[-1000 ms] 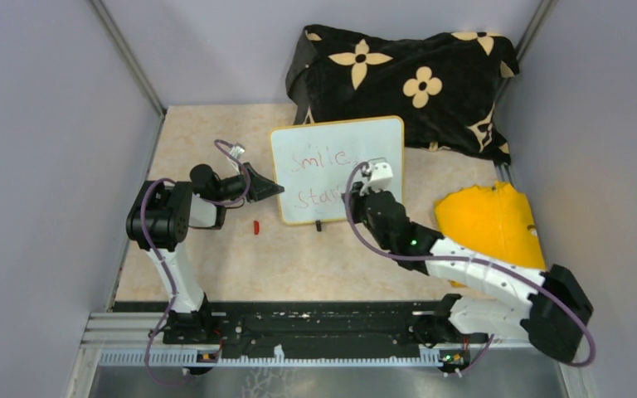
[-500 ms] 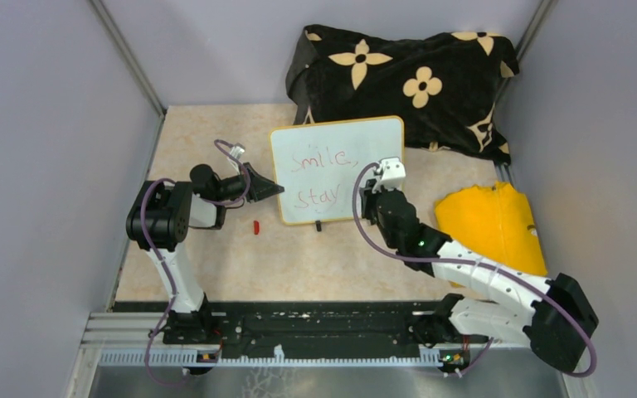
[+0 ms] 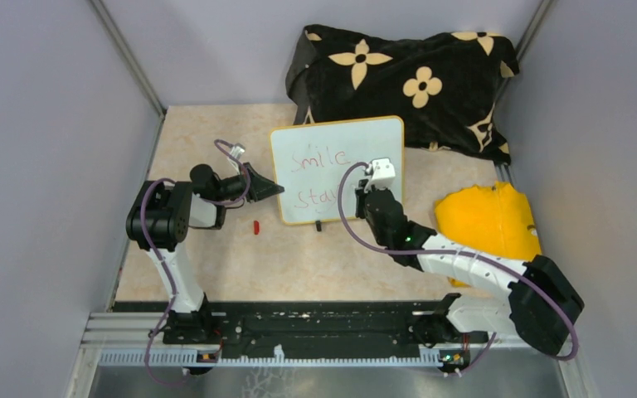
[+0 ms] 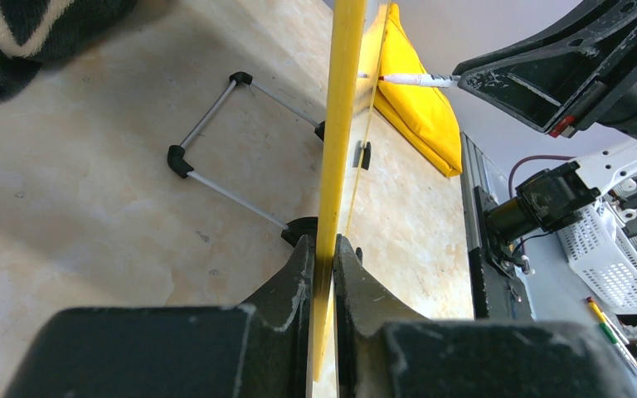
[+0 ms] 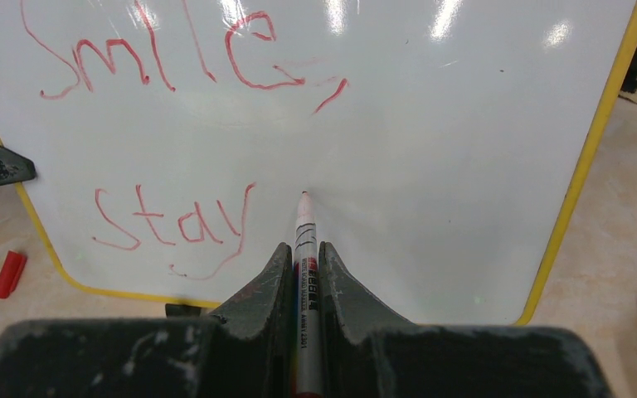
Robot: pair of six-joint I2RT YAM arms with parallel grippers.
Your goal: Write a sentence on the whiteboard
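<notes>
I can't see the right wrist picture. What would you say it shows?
The right gripper holds a marker with its tip at the whiteboard, right of red lettering reading "Smile," above "stay". A red cap lies left of the board.

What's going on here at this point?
The left tool is clamped on the yellow edge of the whiteboard, steadying it upright. The right tool grips a marker, with the tip at or just off the board, to the right of "stay". The red lettering reads "Smile, stay", so the sentence looks unfinished.
</notes>
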